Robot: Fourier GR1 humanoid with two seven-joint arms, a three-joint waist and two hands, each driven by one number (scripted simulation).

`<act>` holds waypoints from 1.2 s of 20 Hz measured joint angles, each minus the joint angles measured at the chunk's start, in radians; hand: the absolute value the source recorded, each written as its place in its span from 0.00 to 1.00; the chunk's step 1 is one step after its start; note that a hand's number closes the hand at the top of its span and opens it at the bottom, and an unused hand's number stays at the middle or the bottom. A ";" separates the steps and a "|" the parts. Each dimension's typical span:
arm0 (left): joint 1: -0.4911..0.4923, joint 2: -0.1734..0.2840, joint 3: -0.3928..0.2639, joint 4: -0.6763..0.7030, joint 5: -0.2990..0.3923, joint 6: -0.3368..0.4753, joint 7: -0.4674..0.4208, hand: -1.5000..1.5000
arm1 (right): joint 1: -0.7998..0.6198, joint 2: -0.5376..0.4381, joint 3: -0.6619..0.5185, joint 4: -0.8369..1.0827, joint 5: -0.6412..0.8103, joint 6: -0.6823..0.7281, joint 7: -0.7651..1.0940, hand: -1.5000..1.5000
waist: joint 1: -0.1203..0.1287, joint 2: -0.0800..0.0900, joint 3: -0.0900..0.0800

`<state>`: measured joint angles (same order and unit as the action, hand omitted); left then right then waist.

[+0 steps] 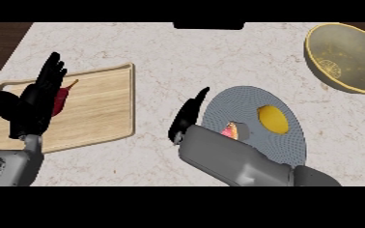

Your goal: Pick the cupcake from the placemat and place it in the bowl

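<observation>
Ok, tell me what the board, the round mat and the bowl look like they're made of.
Board: pale wood, matte, with visible grain lines. Round mat: grey, probably woven fabric or vinyl, judging by its fine ribbed texture. Bowl: yellowish, speckled and faintly glossy, likely glazed ceramic, though that is uncertain.

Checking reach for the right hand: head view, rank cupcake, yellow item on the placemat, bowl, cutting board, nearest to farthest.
From the right hand:
1. Cupcake: just to its right on the grey placemat, partly hidden by the forearm.
2. Yellow item: farther right on the same placemat.
3. Cutting board: across the counter to the left.
4. Bowl: far upper right corner.
</observation>
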<state>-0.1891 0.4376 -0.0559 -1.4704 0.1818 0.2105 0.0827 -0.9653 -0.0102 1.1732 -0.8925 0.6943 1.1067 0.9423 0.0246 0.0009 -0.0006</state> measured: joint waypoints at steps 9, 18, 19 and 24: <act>0.044 -0.018 0.019 -0.042 -0.028 0.002 0.008 0.50 | 0.087 -0.008 -0.062 -0.038 0.089 0.042 0.016 0.00 | -0.019 -0.010 0.000; 0.031 -0.025 0.058 -0.044 -0.044 -0.027 0.025 0.50 | 0.163 -0.029 -0.083 -0.079 0.233 0.052 0.009 0.00 | -0.020 -0.007 0.001; 0.028 -0.027 0.065 -0.031 -0.042 -0.036 0.015 0.50 | 0.170 -0.028 -0.083 -0.073 0.250 0.048 0.008 0.00 | -0.020 -0.008 0.001; 0.046 -0.047 0.064 -0.054 -0.061 -0.040 0.021 0.50 | 0.177 -0.022 -0.132 -0.037 0.299 0.057 -0.014 1.00 | -0.016 -0.011 0.000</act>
<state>-0.1433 0.3902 0.0077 -1.5245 0.1207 0.1710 0.1038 -0.7888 -0.0319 1.0412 -0.9298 0.9930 1.1640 0.9284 0.0084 -0.0102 -0.0005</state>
